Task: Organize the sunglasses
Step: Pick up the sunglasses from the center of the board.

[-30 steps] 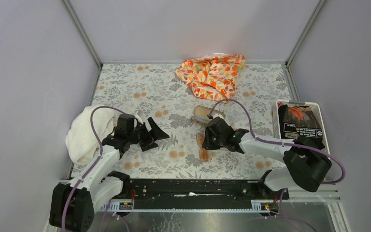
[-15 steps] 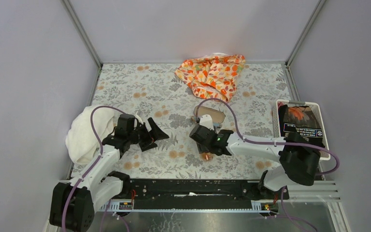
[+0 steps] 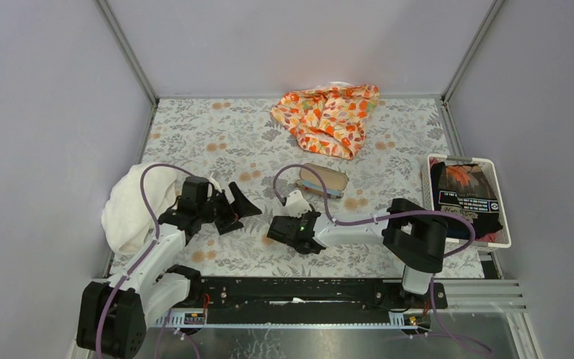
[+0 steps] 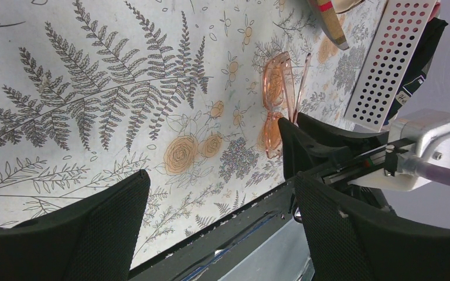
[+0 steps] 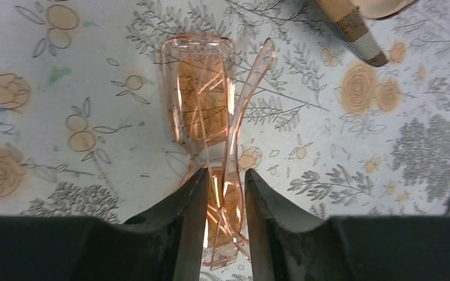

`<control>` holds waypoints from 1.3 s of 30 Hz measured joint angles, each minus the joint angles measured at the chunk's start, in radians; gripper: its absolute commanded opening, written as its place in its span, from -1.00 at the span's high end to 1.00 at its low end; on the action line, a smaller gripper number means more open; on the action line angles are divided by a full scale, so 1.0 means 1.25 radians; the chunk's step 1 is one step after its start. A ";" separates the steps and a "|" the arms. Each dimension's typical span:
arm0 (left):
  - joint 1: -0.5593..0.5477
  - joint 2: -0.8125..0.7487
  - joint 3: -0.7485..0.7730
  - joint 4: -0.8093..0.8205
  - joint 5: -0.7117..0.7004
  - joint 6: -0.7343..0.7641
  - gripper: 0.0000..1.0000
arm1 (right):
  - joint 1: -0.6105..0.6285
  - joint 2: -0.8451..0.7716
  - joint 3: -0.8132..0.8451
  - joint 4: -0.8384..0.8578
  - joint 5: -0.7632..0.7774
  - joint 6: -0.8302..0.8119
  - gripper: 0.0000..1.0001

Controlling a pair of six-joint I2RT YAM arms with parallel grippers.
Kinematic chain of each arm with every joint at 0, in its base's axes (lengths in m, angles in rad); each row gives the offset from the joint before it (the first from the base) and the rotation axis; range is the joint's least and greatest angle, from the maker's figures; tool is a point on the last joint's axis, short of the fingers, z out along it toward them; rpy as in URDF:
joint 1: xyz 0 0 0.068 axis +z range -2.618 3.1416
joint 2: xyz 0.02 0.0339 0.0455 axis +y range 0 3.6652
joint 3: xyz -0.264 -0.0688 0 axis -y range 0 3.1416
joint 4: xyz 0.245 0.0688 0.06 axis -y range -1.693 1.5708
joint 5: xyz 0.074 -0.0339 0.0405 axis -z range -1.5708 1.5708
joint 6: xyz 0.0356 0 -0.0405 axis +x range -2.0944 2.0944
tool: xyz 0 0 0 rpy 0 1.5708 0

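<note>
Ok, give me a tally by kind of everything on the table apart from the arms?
Sunglasses: 1
Glasses case: 1
Cloths: 2, an orange floral cloth and a white cloth
Basket: 1
Dark packet in the basket: 1
Total: 6

Nothing can be read. The only print is small white lettering on a label [image 3: 467, 202] on the black package [image 3: 463, 179] in the white basket [image 3: 427, 187] at 3 o'clock, too small to make out.
</note>
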 measured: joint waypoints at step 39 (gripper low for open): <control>-0.196 0.080 -0.009 0.048 -0.049 -0.312 -0.91 | 0.004 -0.168 -0.141 0.305 -0.227 -0.153 1.00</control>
